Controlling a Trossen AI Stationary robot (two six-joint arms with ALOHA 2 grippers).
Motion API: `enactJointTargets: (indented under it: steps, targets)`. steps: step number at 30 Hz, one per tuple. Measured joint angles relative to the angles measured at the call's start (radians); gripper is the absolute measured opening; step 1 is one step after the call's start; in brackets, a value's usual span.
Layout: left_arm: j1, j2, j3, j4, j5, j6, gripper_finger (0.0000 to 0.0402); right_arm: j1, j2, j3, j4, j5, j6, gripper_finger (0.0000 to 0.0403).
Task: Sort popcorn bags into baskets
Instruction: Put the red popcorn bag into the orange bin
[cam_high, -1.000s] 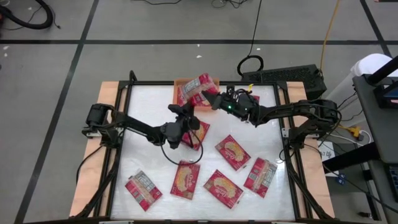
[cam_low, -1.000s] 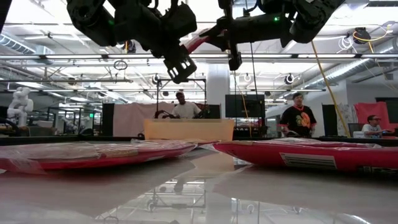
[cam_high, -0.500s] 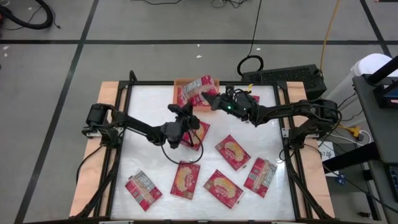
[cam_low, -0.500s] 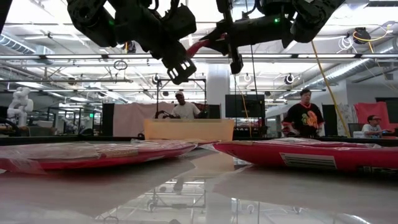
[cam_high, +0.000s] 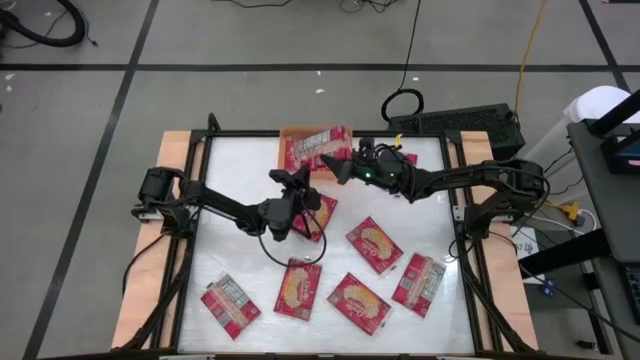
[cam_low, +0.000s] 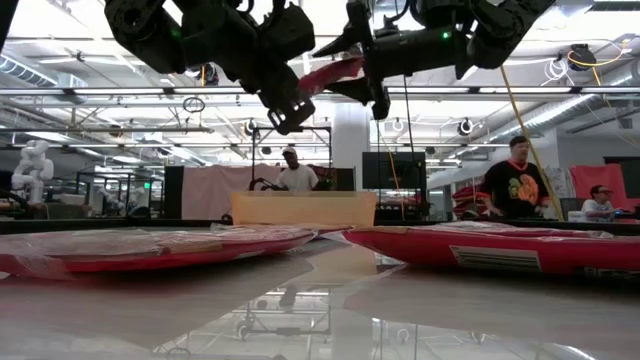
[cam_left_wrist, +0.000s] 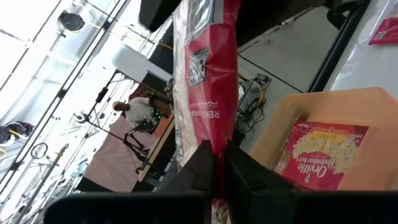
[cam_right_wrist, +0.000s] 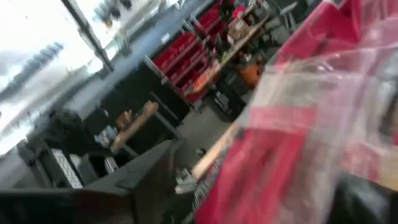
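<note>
A red popcorn bag (cam_high: 318, 148) hangs in the air over the orange basket (cam_high: 284, 132) at the table's far edge. My left gripper (cam_high: 300, 176) comes at the bag from the near side and is shut on it. My right gripper (cam_high: 338, 165) stands open at the bag's right end, with the bag (cam_low: 335, 73) between its spread fingers; whether they touch it I cannot tell. Another popcorn bag (cam_left_wrist: 323, 155) lies flat inside the basket (cam_left_wrist: 292, 112). Several more bags lie flat on the white table, among them one (cam_high: 374, 245) right of centre. My left gripper pinches the bag's near edge (cam_left_wrist: 214, 140) between its two shut fingers. The fingers lie about level and point toward the table's far edge. The bag stands out beyond the fingertips, edge-on to the wrist camera, clear of the table and above the basket.
Loose bags lie at the near left (cam_high: 230, 305), near centre (cam_high: 298, 288) (cam_high: 358, 303), near right (cam_high: 420, 283) and under my left arm (cam_high: 318, 215). A dark frame (cam_high: 205, 150) rims the table. People stand in the room beyond.
My right gripper has opened its fingers around the bag's end and rolled a little, staying where it was. The bag has sunk slightly and now hangs from my left gripper. Both arms have kept their places.
</note>
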Motion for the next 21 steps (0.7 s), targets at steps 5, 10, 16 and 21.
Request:
enactJointTargets:
  steps: [5, 10, 16, 21]
  targets:
    - [0.0, -0.046, 0.0, -0.007, -0.02, -0.015, 0.0014, 0.0, -0.09, -0.01, -0.168, -0.015, -0.07, 0.0315]
    - [0.002, -0.167, 0.0, -0.219, 0.064, -0.262, 0.0014, 0.0, -0.215, -0.073, -0.254, -0.015, -0.178, 0.0331]
    - [0.087, -0.358, -0.001, -0.61, 0.4, -0.749, 0.0014, 0.026, -0.373, -0.195, -0.252, -0.067, -0.318, 0.0331]
    - [0.213, -0.465, -0.001, -0.761, 0.727, -0.984, 0.0014, 0.072, -0.463, -0.326, -0.203, -0.066, -0.374, 0.0331]
